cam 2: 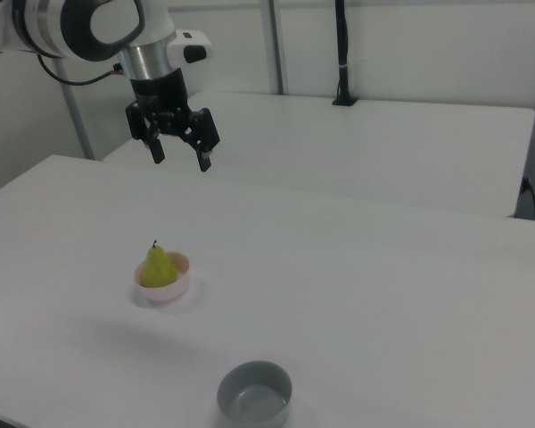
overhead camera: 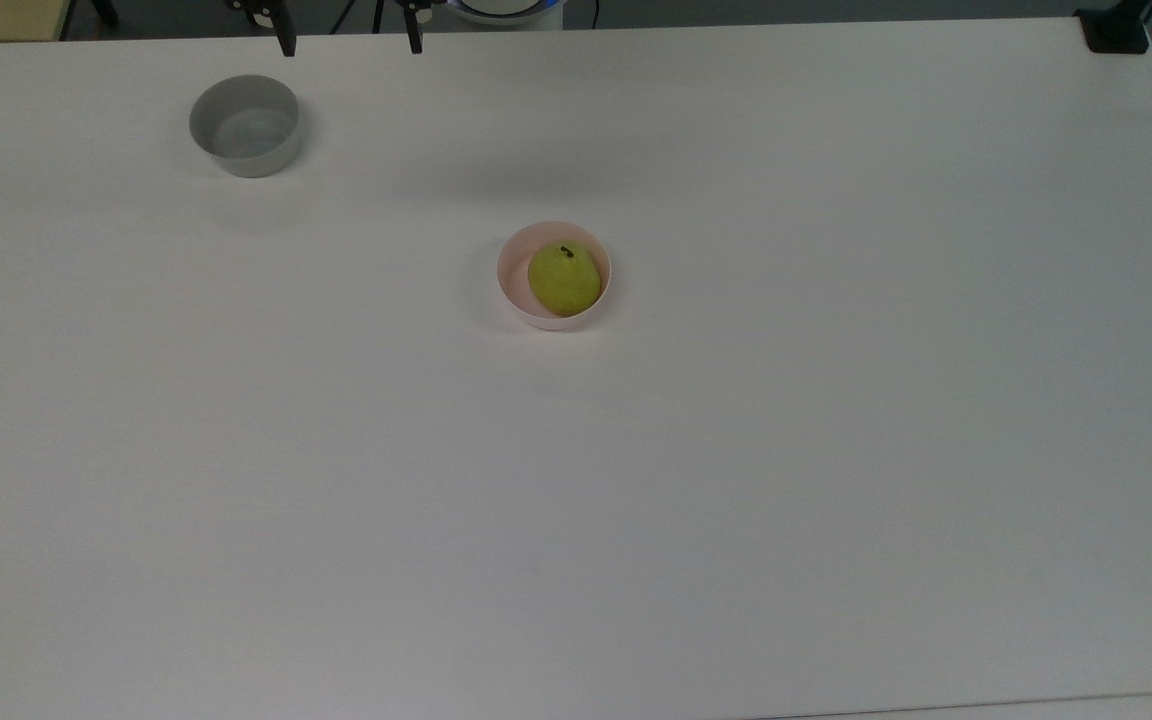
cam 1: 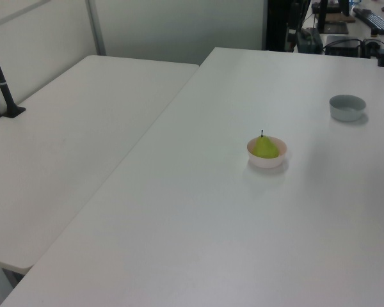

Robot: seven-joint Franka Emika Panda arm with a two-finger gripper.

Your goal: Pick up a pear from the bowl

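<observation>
A yellow-green pear (overhead camera: 564,280) with a dark stem stands in the small pale pink bowl (overhead camera: 509,276) near the middle of the white table. In the left view the pear (cam 1: 265,148) rises above the bowl (cam 1: 267,160) rim. The right view shows the pear (cam 2: 158,267) in the bowl (cam 2: 171,288) with my gripper (cam 2: 181,162) hanging open well above the table, behind and slightly to the right of it, holding nothing. At the top view's upper edge the two black fingertips of the gripper (overhead camera: 351,48) stand wide apart.
A grey bowl (overhead camera: 244,125) stands alone at the top view's upper left, seen also as the grey bowl (cam 2: 255,393) near the right view's bottom edge. A black clamp (overhead camera: 1116,30) grips the table's far right corner. A second white table (cam 1: 64,147) adjoins.
</observation>
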